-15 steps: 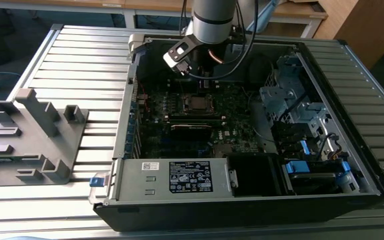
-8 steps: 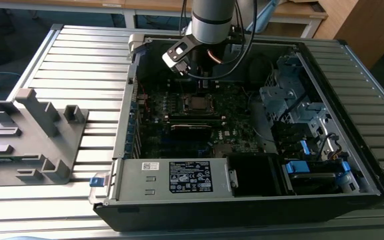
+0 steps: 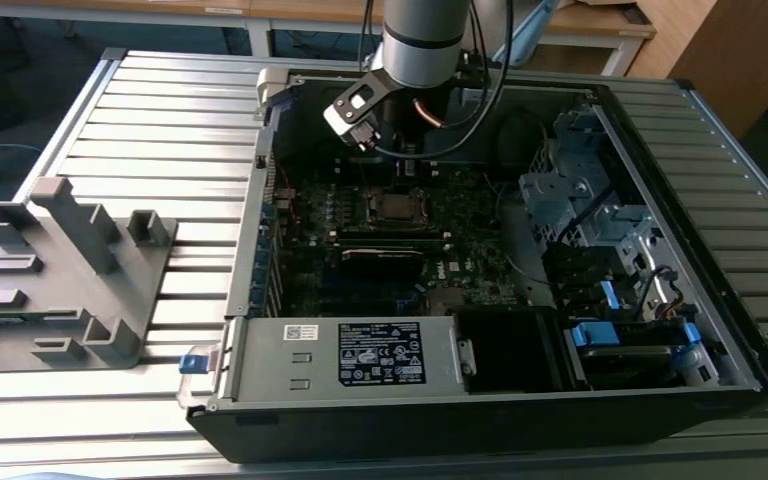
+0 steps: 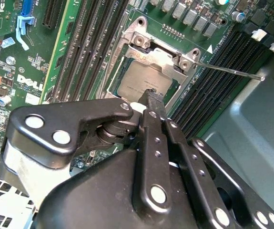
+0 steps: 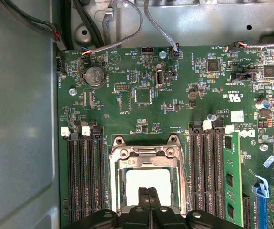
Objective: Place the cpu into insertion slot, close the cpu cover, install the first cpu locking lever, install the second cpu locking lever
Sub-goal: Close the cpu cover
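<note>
The claw hung low over the socket with its fingers pressed together and nothing between them, its tip just above the cpu. The cpu lay flat in the socket on the green motherboard — the cpu cover lay down around it. A thin locking lever stuck out sideways past the socket.

Slatted metal table, open computer case, grey fixture

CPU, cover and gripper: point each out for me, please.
cpu [image 5: 137, 179], first wrist view, bare metal top.
cover [image 5: 146, 157], first wrist view, silvery frame bar beside the window.
gripper [image 5: 148, 190], first wrist view, between its shut fingertips.
</note>
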